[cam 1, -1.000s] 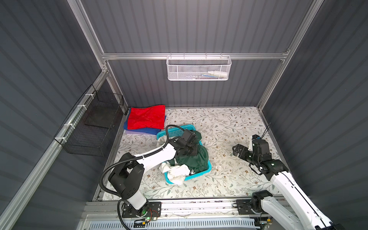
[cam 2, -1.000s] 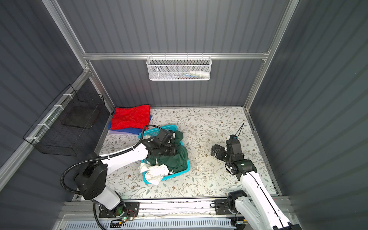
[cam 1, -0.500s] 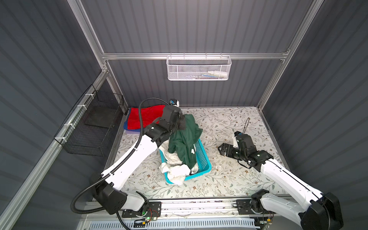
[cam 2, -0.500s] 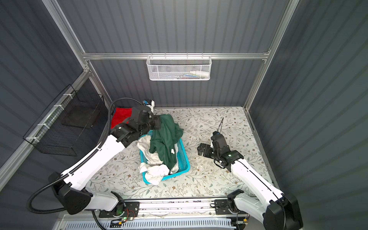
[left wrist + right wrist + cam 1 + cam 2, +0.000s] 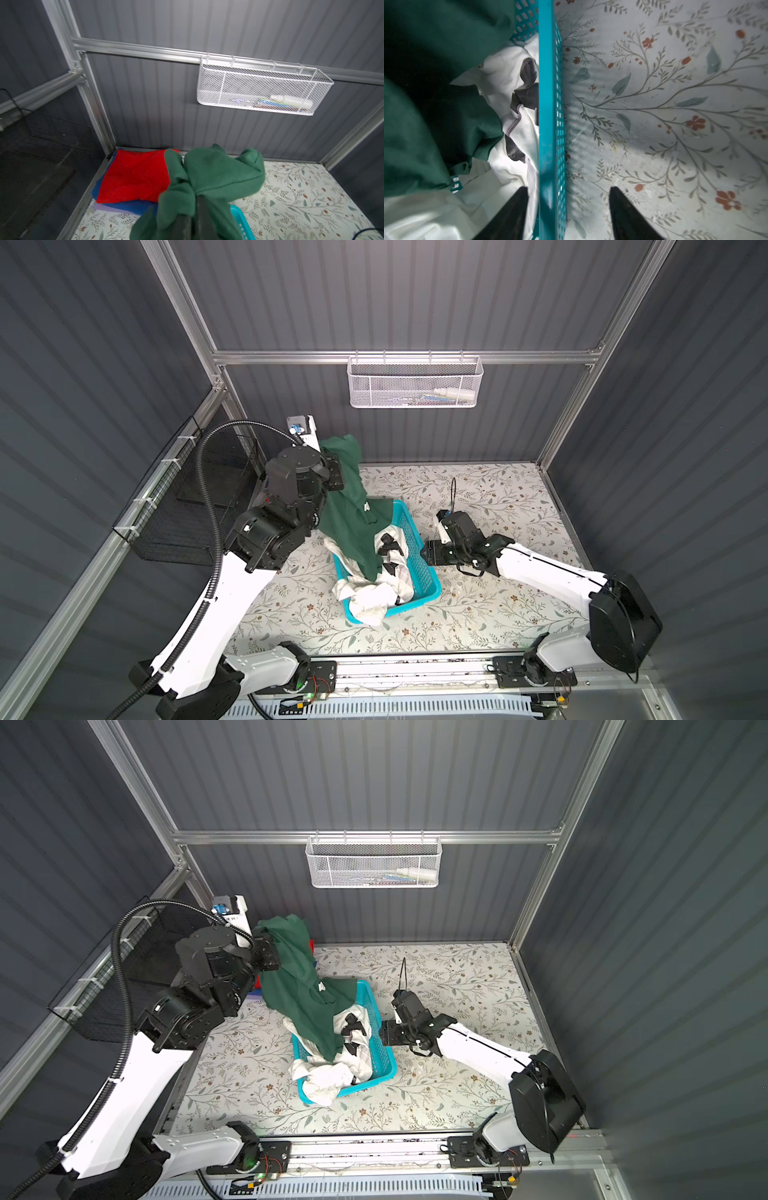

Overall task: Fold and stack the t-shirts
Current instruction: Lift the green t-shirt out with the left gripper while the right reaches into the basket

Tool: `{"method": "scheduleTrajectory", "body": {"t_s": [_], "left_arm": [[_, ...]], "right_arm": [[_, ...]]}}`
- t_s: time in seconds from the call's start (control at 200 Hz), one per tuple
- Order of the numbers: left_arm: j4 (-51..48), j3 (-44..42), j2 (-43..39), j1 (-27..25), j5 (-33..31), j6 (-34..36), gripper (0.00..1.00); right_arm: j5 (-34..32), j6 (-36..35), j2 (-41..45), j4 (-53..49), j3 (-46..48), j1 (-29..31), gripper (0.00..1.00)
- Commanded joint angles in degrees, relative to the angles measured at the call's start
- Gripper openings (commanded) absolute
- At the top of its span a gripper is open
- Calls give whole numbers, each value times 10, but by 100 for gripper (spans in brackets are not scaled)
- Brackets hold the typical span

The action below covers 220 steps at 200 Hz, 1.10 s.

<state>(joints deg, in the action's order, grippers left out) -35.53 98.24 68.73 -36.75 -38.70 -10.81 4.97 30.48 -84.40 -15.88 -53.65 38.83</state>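
The green shirt (image 5: 353, 510) has been lifted out, pinched tight in the left gripper (image 5: 194, 207); the basket wall (image 5: 548, 104) is straddled by the half-open, empty right gripper (image 5: 568, 188); moving the basket aside is next.

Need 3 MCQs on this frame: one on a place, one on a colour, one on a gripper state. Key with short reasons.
1. Where does the folded bright red cloth t-shirt lie?
A. on the folded royal blue cloth t-shirt, in the corner by the back wall
B. in a white mesh wall basket
C. draped over a black wire rack

2. What colour is the large cloth t-shirt that the left gripper holds up?
A. white
B. dark green
C. royal blue

3. How does the right gripper stand?
A. shut on a white shirt
B. open, astride the rim of the turquoise plastic lattice basket
C. shut, flat on the table

Key:
1 A: the left wrist view shows red lying on blue in the corner.
2 B: green cloth bunches at the shut jaws.
3 B: the right wrist view shows one finger inside the rim and one outside.
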Motion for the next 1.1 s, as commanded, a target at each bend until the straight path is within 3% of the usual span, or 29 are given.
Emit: {"method": "scheduleTrajectory", "body": {"t_s": [0.0,0.1,0.225,0.485,0.705,0.835,0.991,1.096], "left_arm": [[-17,48,-14,-1,-107,47,0],[-24,65,-22,-1,-179,87,0],[-32,72,-48,0,-218,114,0],[-111,53,-83,-1,-248,79,0],[-186,3,-86,-1,-215,13,0],[-193,-49,-89,0,-176,-27,0],[-163,-113,-88,0,-143,-42,0],[-149,-139,-69,1,-98,-50,0]], "right_arm": [[10,-10,-25,11,-22,2,56],[-12,-18,-42,5,-36,2,44],[-81,-25,-57,-27,-58,0,29],[-166,-30,-66,-92,-79,-27,31],[-138,-38,-20,-96,-31,-140,33],[-166,-77,4,-80,-8,-198,37],[-165,-83,-36,-126,-61,-297,39],[-166,-87,-44,-140,-89,-317,47]]}}
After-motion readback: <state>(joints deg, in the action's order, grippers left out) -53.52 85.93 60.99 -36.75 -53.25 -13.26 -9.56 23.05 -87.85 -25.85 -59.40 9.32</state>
